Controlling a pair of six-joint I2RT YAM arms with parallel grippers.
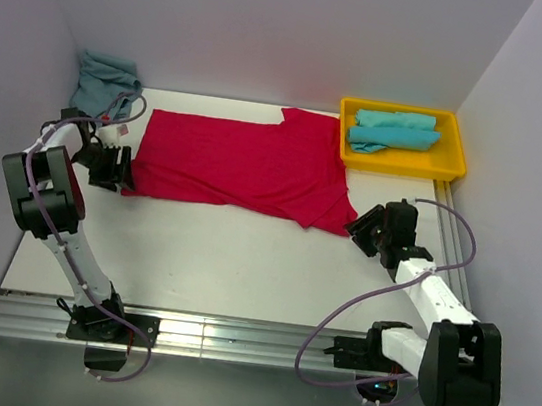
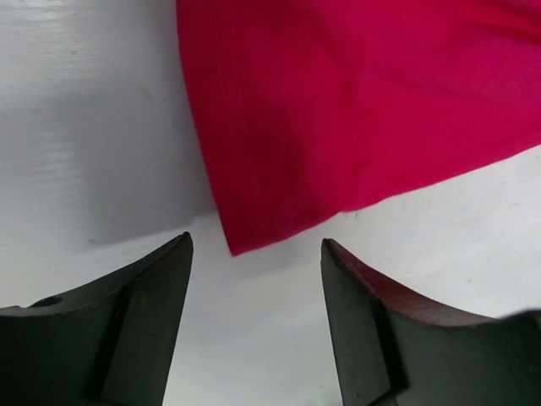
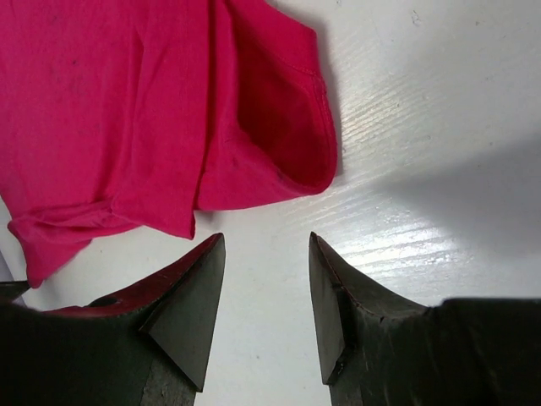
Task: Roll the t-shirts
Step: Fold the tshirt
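A bright red t-shirt [image 1: 241,164] lies spread flat across the back of the white table. My left gripper [image 1: 126,171] stands open just off the shirt's near left corner [image 2: 241,241], and only bare table shows between its jaws. By the folded sleeve [image 3: 279,144] at the shirt's near right corner, my right gripper [image 1: 357,225] is also open and holds nothing. Light turquoise t-shirts [image 1: 394,132] lie rolled in the yellow tray [image 1: 453,168]. Another turquoise t-shirt [image 1: 105,79] is bunched up in the back left corner.
The yellow tray sits at the back right against the right wall. White walls close in the table on the left, back and right. A metal rail [image 1: 231,344] with both arm bases runs along the near edge. Purple cables [image 1: 357,306] loop beside the arms.
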